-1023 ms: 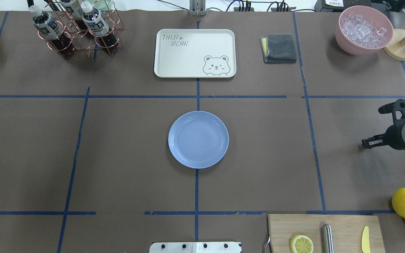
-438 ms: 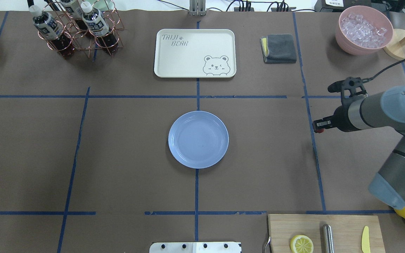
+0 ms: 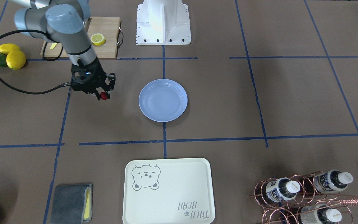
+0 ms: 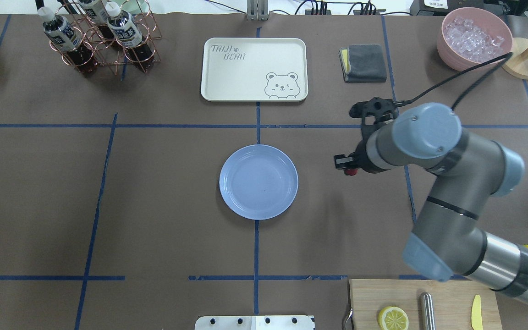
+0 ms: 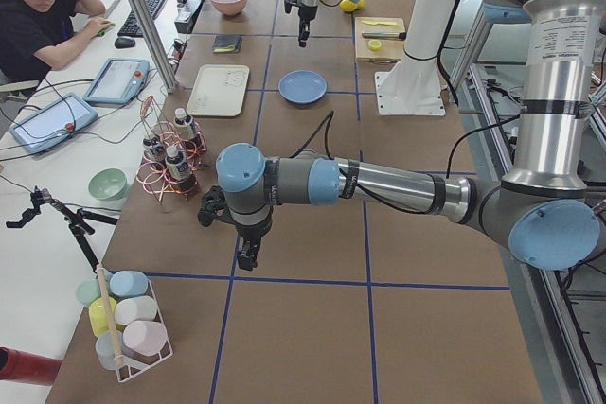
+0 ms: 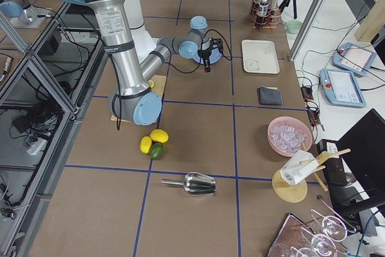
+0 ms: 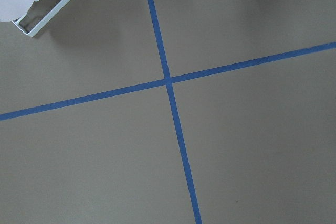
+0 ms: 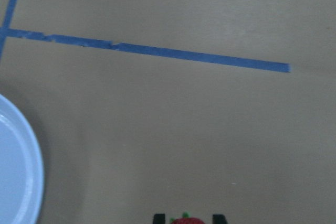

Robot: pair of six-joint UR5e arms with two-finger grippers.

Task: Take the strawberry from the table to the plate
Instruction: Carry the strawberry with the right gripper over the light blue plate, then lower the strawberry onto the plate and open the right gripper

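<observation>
One strawberry, one plate, one tray, two whole lemons.

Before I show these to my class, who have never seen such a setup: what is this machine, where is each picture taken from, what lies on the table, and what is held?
It is a robot with two arms at a table, each ending in a two-finger gripper. Two pictures look down on the table, one from behind the robot, one facing it; two look along it from its ends; two come from cameras on the wrists. The right gripper is shut on a small red strawberry, beside the empty blue plate, not yet over it. The left gripper hangs over bare table; whether it is open is unclear. Also there: a bear-print tray, bottles in a rack, a grey cloth, a bowl of ice and a cutting board with half a lemon.
</observation>
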